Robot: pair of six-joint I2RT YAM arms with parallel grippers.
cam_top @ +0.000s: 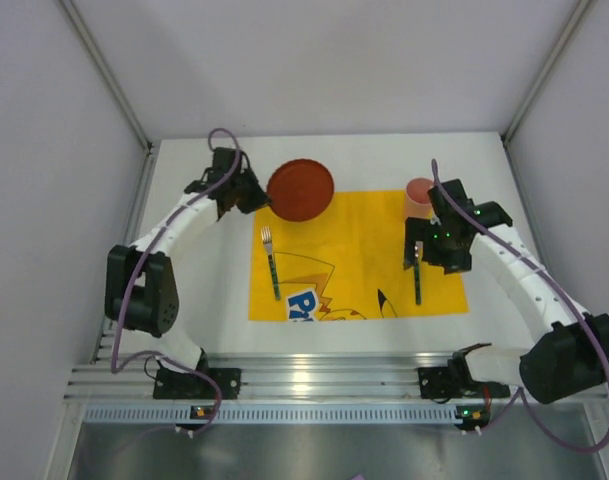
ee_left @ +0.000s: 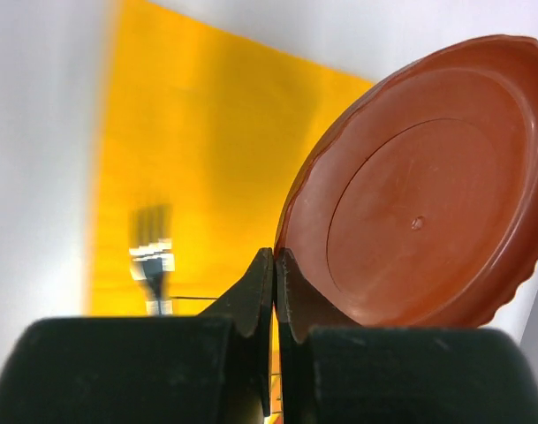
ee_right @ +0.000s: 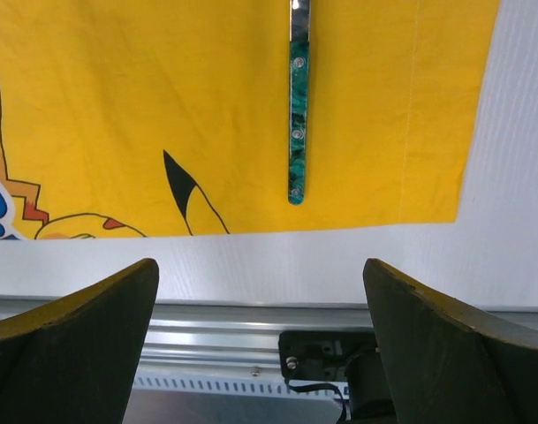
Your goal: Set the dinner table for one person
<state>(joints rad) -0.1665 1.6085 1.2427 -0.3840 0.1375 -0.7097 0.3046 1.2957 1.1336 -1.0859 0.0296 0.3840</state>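
Observation:
A dark red plate [cam_top: 300, 190] is held up over the far edge of the yellow cloth [cam_top: 354, 260] on the white dinner table [cam_top: 384, 160]. My left gripper [cam_top: 256, 197] is shut on its left rim. In the left wrist view the plate [ee_left: 419, 194] rises tilted from the closed jaws of the left gripper [ee_left: 276, 256]. A green-handled fork [cam_top: 271, 262] lies on the cloth's left side and shows blurred as the fork [ee_left: 152, 252]. On the right side lies a green-handled knife [cam_top: 418, 280], also seen as the knife [ee_right: 297, 106]. My right gripper [cam_top: 416, 260] hovers open over it, and nothing is between the jaws of the right gripper [ee_right: 260, 291].
A pink cup [cam_top: 419, 195] stands at the cloth's far right corner, just behind the right wrist. A ribbed aluminium rail [cam_top: 314, 380] runs along the near edge with both arm bases. Grey walls close in the table on three sides.

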